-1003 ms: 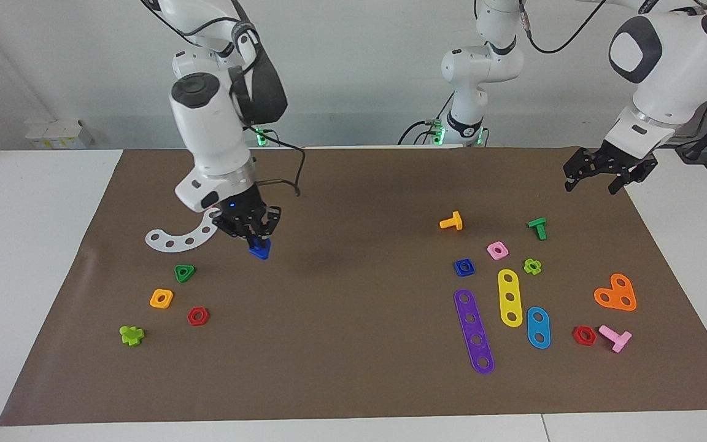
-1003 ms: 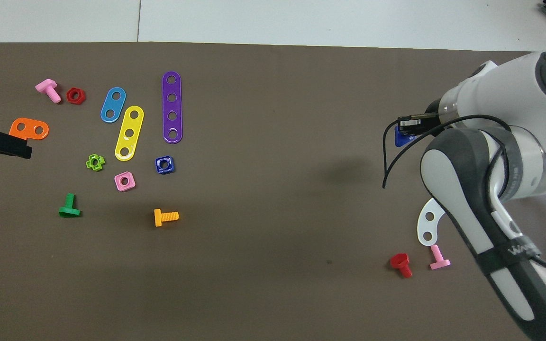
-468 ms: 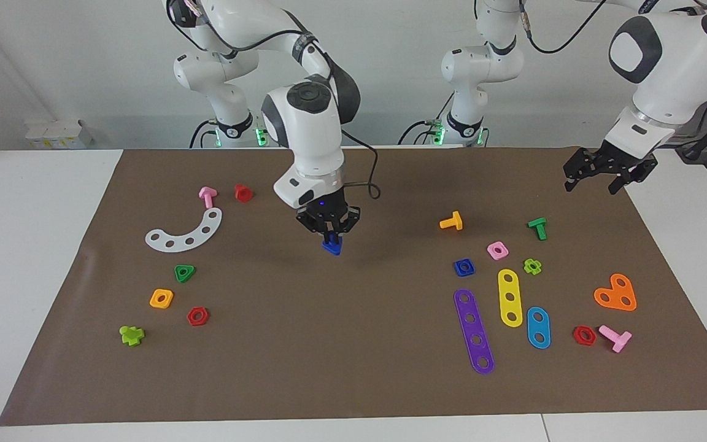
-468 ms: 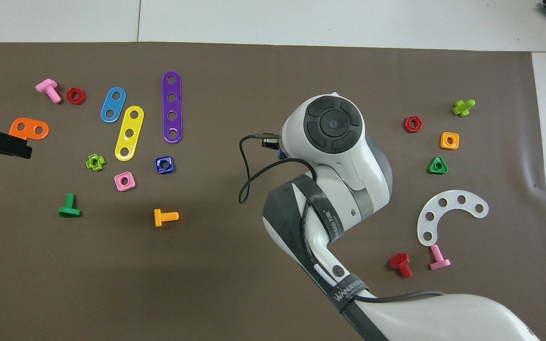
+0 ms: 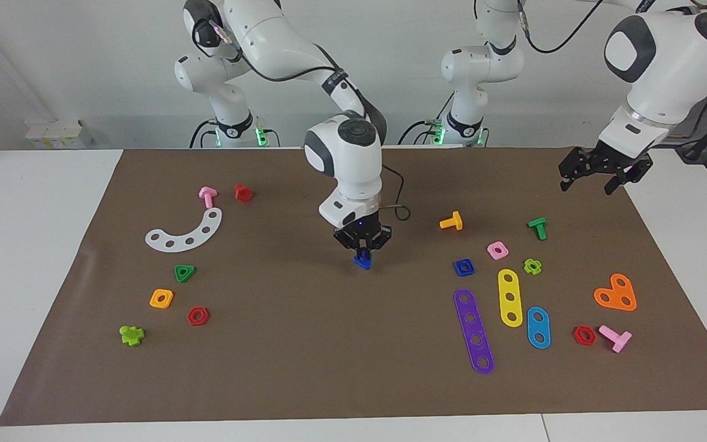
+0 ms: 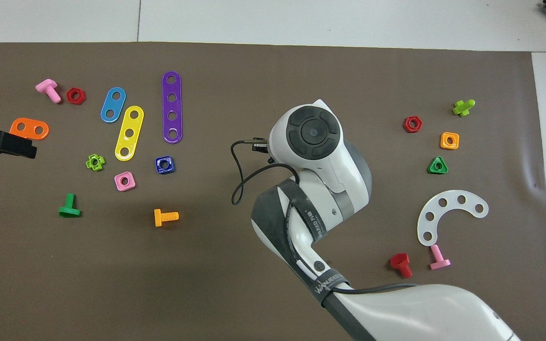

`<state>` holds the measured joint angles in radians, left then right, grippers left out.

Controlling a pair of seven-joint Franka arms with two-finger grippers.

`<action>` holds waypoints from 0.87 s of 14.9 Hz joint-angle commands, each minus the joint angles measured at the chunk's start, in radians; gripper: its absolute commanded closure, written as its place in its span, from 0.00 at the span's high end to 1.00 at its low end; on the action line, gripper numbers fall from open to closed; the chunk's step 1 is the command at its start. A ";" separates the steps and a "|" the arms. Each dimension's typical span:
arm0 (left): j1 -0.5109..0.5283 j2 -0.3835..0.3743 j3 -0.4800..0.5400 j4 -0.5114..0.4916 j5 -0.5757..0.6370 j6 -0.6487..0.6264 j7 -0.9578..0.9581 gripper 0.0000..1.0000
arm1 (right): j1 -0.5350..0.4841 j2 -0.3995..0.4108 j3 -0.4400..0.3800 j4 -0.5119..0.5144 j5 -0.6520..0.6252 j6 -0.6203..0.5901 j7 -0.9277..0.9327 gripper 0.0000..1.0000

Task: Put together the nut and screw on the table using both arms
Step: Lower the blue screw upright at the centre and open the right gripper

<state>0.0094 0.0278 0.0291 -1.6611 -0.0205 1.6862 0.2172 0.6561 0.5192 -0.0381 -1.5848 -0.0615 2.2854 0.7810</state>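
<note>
The right gripper hangs over the middle of the brown mat that covers the white desk. Its jaws are closed tight on the small dark-blue plastic toy screw, which points down from the fingertips, clear of the mat or nearly so; whether it touches cannot be told. In the overhead view the right arm's own wrist hides both the jaws and the screw.

The small dark-blue square plastic nut with a round centre hole lies flat on the mat toward the left arm's end of the desk, just beside the pink square nut and close to the end of the purple four-hole strip. Nothing touches it.

The left gripper waits in the air over the mat's edge at the left arm's end, jaws spread wide and holding nothing.
</note>
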 commanded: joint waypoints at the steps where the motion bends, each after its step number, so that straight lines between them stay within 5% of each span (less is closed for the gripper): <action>1: -0.011 -0.037 0.002 -0.045 0.002 0.021 -0.012 1.00 | -0.001 0.013 -0.003 -0.023 -0.021 0.051 0.024 0.00; 3: -0.014 -0.048 0.000 -0.080 0.002 0.049 -0.013 1.00 | 0.005 0.019 -0.003 -0.079 -0.021 0.130 0.027 0.00; 4: -0.026 -0.051 0.000 -0.092 0.002 0.061 -0.021 1.00 | 0.010 0.019 -0.003 -0.083 -0.021 0.131 0.027 0.26; 5: -0.038 -0.051 -0.001 -0.098 0.002 0.070 -0.050 1.00 | 0.010 0.016 -0.003 -0.070 -0.023 0.111 0.030 0.99; 13: -0.169 0.061 -0.001 -0.141 0.001 0.255 -0.286 1.00 | -0.165 -0.234 -0.014 -0.041 -0.017 -0.154 -0.009 1.00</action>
<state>-0.1140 0.0538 0.0161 -1.7782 -0.0207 1.8619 0.0063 0.5495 0.3541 -0.0646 -1.5958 -0.0644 2.1733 0.7852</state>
